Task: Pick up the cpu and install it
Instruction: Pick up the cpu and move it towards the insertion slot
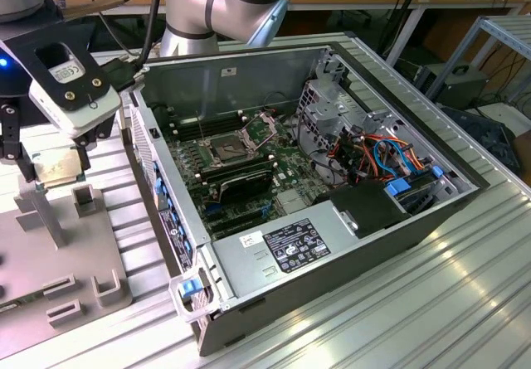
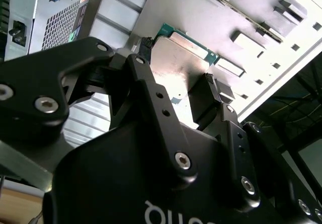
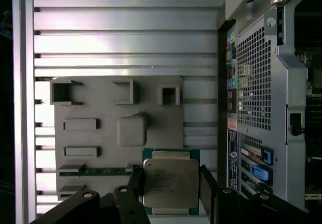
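Note:
The cpu [image 1: 56, 167] [image 3: 170, 183] [image 2: 183, 58], a small square chip with a dull silver top and green edges, hangs between my gripper's [image 1: 55, 168] [image 3: 171, 186] [image 2: 177, 62] black fingers [image 3: 207, 190], which press on two opposite edges. The gripper is shut on it. It is held well above the grey fixture plate [image 1: 50, 253] [image 3: 90, 108] at the exterior view's left, beside the raised grey pedestal [image 3: 132, 129] and off it. Inside the open computer case [image 1: 332, 236], the motherboard socket [image 1: 226, 148] lies uncovered with its metal frame [image 1: 261, 125] hinged up.
The fixture plate carries several grey holders and slots [image 3: 65, 91], one with a green module [image 3: 98, 171]. The case's perforated rear wall [image 3: 256, 83] stands close beside the gripper. Cables and a drive cage [image 1: 373, 157] fill the case's far side. Everything rests on a ribbed aluminium table [image 1: 398, 311].

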### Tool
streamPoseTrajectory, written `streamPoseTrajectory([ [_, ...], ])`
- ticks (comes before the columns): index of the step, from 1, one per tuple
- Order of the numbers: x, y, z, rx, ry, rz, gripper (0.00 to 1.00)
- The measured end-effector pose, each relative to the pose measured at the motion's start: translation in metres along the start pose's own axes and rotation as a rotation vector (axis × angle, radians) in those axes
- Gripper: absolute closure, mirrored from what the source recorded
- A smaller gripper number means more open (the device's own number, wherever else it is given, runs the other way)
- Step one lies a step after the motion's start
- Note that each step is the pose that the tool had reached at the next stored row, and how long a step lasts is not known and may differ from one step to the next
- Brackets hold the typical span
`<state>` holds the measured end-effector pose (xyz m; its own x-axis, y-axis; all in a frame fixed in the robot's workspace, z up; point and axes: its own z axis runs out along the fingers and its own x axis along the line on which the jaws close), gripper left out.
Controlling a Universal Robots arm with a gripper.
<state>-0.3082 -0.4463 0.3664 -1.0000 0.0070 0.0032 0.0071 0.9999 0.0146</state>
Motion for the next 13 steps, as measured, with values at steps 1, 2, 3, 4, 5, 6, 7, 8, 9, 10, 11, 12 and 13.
streamPoseTrajectory([
  [1,0.0000,0.0000,-0.0012,0.0000,0.0000,0.000,0.45],
  [2,0.0000,0.0000,-0.0012,-0.0002,-0.0002,0.000,0.45],
  [3,0.0000,0.0000,-0.0013,-0.0002,-0.0001,0.000,0.45],
  [4,0.0000,0.0000,-0.0013,-0.0002,-0.0001,0.000,0.45],
  [5,0.0000,0.0000,-0.0014,-0.0001,0.0000,0.000,0.45],
  [6,0.0000,0.0000,-0.0014,0.0000,0.0000,0.000,0.45],
  [7,-0.0001,0.0000,-0.0015,0.0000,0.0001,0.000,0.45],
  [8,-0.0008,0.0000,-0.0016,0.0001,0.0002,0.000,0.45],
  [9,-0.0014,0.0000,-0.0015,0.0000,0.0001,0.000,0.45],
  [10,-0.0020,0.0000,-0.0014,-0.0001,0.0000,0.000,0.45],
  [11,-0.0026,0.0000,-0.0014,-0.0001,0.0000,0.000,0.45],
  [12,-0.0033,0.0000,-0.0014,0.0000,0.0001,0.000,0.45],
  [13,-0.0041,0.0000,-0.0014,-0.0001,0.0001,0.000,0.45],
])
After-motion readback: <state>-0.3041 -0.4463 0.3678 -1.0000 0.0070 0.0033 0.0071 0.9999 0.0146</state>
